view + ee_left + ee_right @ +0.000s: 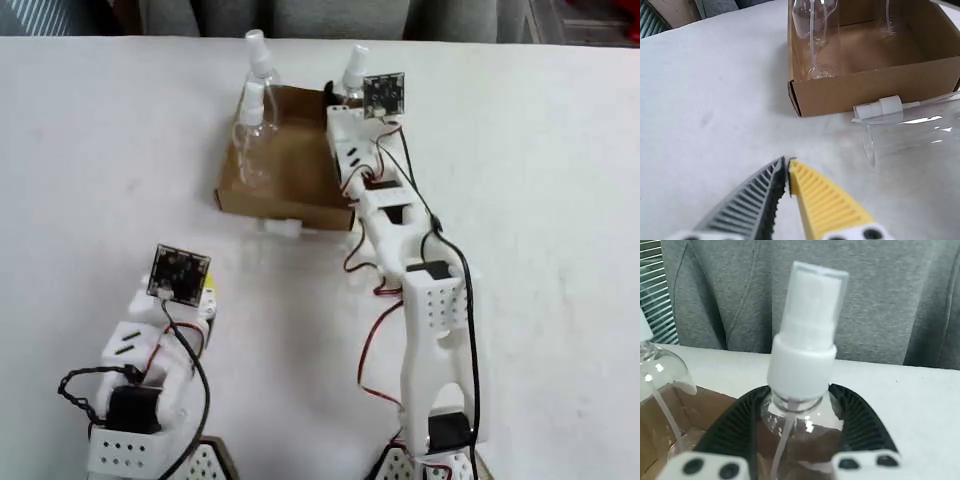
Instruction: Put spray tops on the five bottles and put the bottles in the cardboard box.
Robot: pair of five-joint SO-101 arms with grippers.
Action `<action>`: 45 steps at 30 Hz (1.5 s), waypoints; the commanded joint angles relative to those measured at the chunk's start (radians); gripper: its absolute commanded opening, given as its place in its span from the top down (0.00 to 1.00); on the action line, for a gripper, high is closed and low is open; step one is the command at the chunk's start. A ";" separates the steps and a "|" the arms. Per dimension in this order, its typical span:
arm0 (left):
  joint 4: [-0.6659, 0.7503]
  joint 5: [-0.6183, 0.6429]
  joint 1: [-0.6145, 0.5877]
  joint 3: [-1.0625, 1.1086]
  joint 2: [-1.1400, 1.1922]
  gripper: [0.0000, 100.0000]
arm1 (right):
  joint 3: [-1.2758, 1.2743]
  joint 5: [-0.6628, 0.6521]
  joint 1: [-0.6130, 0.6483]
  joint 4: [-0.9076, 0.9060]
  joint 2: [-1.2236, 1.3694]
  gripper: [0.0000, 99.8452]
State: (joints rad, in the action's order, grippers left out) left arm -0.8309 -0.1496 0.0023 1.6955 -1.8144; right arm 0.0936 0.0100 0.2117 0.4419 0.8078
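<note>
Right wrist view: boxing step in hand.
Black jaws of the right gripper (800,390) clasp a clear plastic bottle with white spray top (802,365) over a corner of the brown cardboard box (290,170); lowering and releasing it seems next. Jaws of the left gripper (787,167) are closed together.

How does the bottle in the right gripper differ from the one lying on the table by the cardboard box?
The held bottle stands upright in the right gripper, while the table bottle lies on its side, untouched, outside the cardboard box. The held bottle wears a fitted spray top; a loose spray top seems to lie beside the table bottle. Both are clear.
</note>
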 commanded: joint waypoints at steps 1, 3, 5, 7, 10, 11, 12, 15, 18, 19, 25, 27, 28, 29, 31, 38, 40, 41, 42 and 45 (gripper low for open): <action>0.014 -0.011 -0.012 -0.003 -0.008 0.98 | 0.026 -0.003 0.002 -0.019 -0.018 0.98; 0.014 -0.011 -0.012 -0.003 -0.008 0.98 | 0.026 -0.003 0.002 -0.019 -0.018 0.98; 0.014 -0.011 -0.012 -0.003 -0.008 0.98 | 0.025 -0.003 0.002 -0.019 -0.018 0.98; 0.014 -0.011 -0.012 -0.003 -0.008 0.98 | 0.025 -0.003 0.002 -0.019 -0.018 0.98; 0.015 -0.011 -0.012 -0.003 -0.008 0.97 | 0.025 -0.005 0.002 -0.019 -0.018 0.98; 0.015 -0.011 -0.012 -0.003 -0.008 0.97 | 0.023 -0.017 0.002 -0.021 -0.018 0.97; 0.014 -0.011 -0.012 -0.003 -0.008 0.97 | 0.021 -0.055 0.004 -0.021 -0.018 0.95; 0.014 -0.011 -0.012 -0.003 -0.008 0.97 | 0.020 -0.158 0.012 -0.073 -0.015 0.87; 0.014 -0.011 -0.012 -0.003 -0.008 0.97 | 0.026 -0.133 0.024 -0.101 -0.005 0.82; 0.014 -0.011 -0.012 -0.003 -0.008 0.97 | 0.026 -0.133 0.027 -0.101 -0.005 0.82; 0.012 -0.011 -0.012 -0.003 -0.008 0.97 | 0.026 -0.130 0.024 -0.102 -0.013 0.81; 0.012 -0.011 -0.012 -0.003 -0.008 0.97 | 0.026 -0.130 0.021 -0.102 -0.013 0.81; 0.012 -0.011 -0.012 -0.003 -0.008 0.97 | 0.026 -0.130 0.021 -0.102 -0.015 0.81; 0.012 -0.011 -0.012 -0.003 -0.008 0.97 | 0.028 -0.130 0.021 -0.102 -0.015 0.81; 0.012 -0.011 -0.012 -0.003 -0.008 0.97 | 0.028 -0.135 0.021 -0.102 -0.015 0.81; 0.011 -0.011 -0.012 -0.003 -0.008 0.97 | 0.020 -0.129 0.021 -0.137 -0.056 0.67; 0.011 -0.011 -0.012 -0.003 -0.008 0.97 | 0.021 -0.129 0.021 -0.176 -0.068 0.61; 0.011 -0.011 -0.012 -0.003 -0.008 0.97 | 0.021 -0.129 0.021 -0.186 -0.071 0.60; 0.011 -0.011 -0.012 -0.003 -0.008 0.97 | 0.021 -0.127 0.022 -0.189 -0.073 0.59; 0.011 -0.011 -0.012 -0.003 -0.008 0.97 | 0.025 -0.127 0.022 -0.186 -0.074 0.59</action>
State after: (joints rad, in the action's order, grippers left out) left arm -0.8309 -0.1496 0.0023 1.6955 -1.8144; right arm 0.1028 -0.1158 0.2363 0.2624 0.8048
